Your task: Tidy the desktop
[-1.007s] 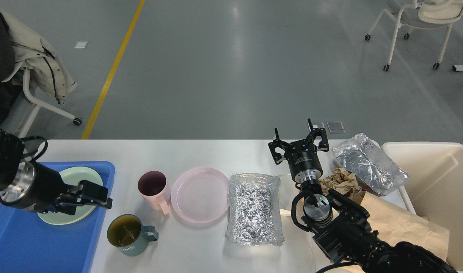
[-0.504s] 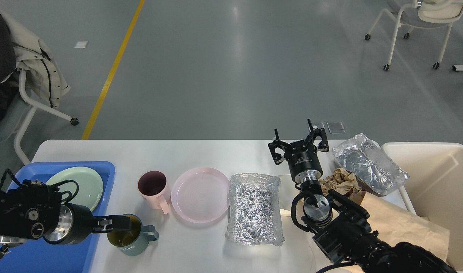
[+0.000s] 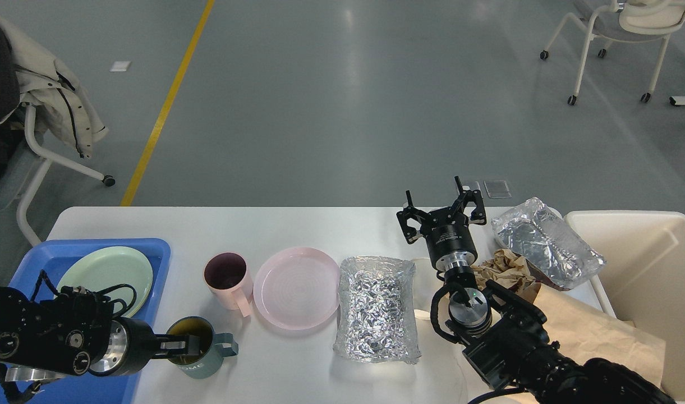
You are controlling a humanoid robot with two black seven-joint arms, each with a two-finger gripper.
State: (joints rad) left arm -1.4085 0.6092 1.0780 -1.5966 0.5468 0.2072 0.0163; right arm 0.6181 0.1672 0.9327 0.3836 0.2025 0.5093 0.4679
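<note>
With only the green plate in the blue tray at eight o'clock, the table holds most clutter: left claw seemingly clamped on the teal mug rim, right claw spread apart, empty.

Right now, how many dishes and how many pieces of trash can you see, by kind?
Mugs: 2, pink mug, teal mug
Plates: 2, pink plate, green plate
Foil trays: 2, near foil tray, far foil tray
Brown paper: 2, crumpled brown paper, flat brown paper
Total: 8
</note>
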